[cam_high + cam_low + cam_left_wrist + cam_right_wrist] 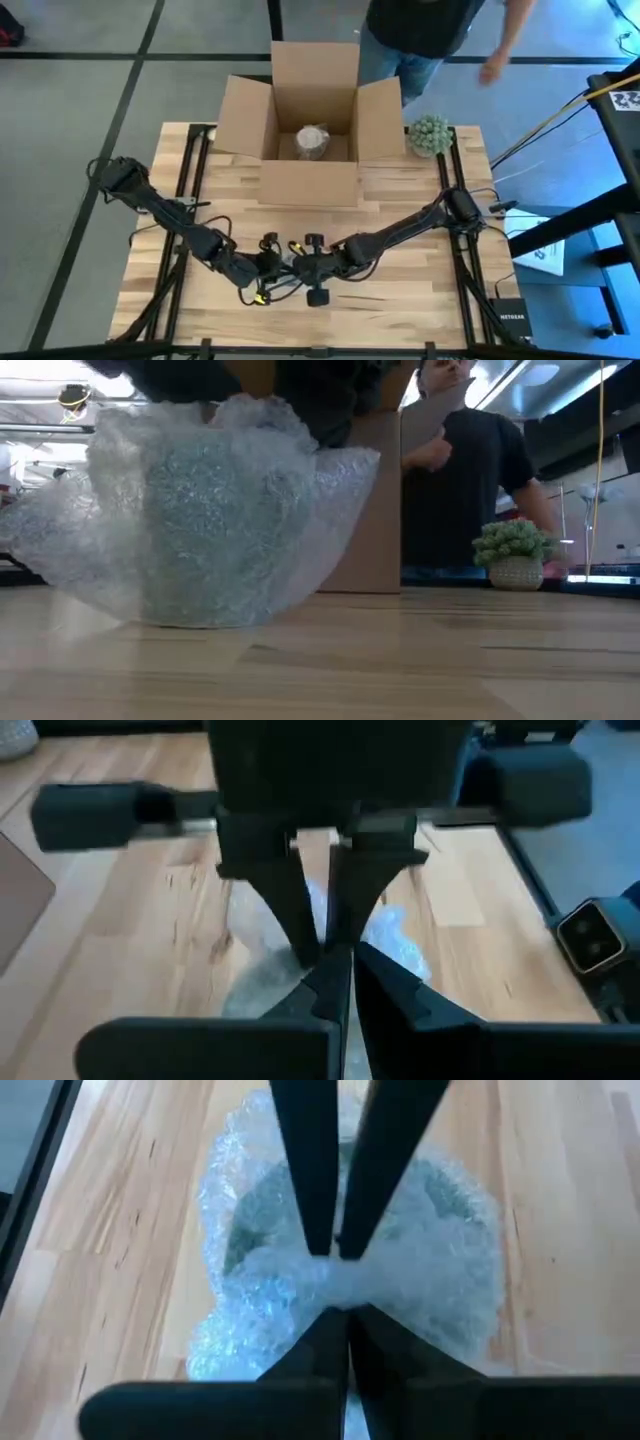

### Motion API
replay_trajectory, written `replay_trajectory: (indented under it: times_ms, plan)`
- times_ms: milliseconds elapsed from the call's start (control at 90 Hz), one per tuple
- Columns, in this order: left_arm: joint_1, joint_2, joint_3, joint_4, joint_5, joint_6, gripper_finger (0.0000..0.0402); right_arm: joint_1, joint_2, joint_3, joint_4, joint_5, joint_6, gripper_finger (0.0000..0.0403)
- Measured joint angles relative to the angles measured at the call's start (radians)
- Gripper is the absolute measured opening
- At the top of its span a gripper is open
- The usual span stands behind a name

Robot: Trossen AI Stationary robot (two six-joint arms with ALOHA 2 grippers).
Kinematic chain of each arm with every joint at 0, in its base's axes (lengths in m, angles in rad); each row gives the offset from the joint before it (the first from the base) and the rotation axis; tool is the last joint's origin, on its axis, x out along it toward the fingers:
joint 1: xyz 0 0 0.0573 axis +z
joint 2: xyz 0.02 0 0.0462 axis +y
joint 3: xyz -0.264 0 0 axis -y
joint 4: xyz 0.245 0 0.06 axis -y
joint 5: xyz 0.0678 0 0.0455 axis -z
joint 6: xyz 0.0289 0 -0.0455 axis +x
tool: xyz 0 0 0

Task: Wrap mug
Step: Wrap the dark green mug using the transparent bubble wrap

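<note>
Near tabletop's middle, left gripper [278, 262] and right gripper [300, 262] both pinch the bubble-wrapped mug [215, 520], jaws narrow.

mug [205, 525]: only a greenish blur shows through the bubble wrap [300, 490]; no handle or rim can be made out
left gripper [268, 262] and right gripper [300, 262]: in the high view they meet over the bundle and cover it
box [308, 115]: holds a pale wrapped bundle [312, 140], contents cannot be told
person [470, 470]: cut off by the top edge in both the high and low views
right wrist view: fingers [310, 1170] block the wrap's middle
</note>
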State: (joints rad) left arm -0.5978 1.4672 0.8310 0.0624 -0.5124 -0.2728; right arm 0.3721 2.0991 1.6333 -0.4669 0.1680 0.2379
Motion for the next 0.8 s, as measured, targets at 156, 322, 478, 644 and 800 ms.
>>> replay_trajectory:
  times_ms: [156,322,478,644,800]
  plan:
    - [-0.016,-0.075,0.000,-0.018,0.001,0.013,0.0000,0.000,0.000,0.000,0.000,0.003,0.000,0.0001]
    - [-0.047,-0.137,0.000,-0.239,0.014,-0.177,0.0000,0.000,0.000,0.000,0.000,0.004,0.000,0.0001]
    - [-0.070,-0.112,-0.016,-0.306,0.076,-0.271,0.0000,0.000,0.000,0.000,0.000,0.004,-0.001,0.0001]
    - [-0.053,-0.047,-0.031,-0.193,0.048,-0.254,0.0000,0.000,0.000,0.000,0.001,0.008,-0.001,0.0001]
    - [0.005,0.022,-0.030,-0.029,0.068,-0.168,0.0000,0.000,0.000,0.000,0.002,0.009,-0.001,0.0001]
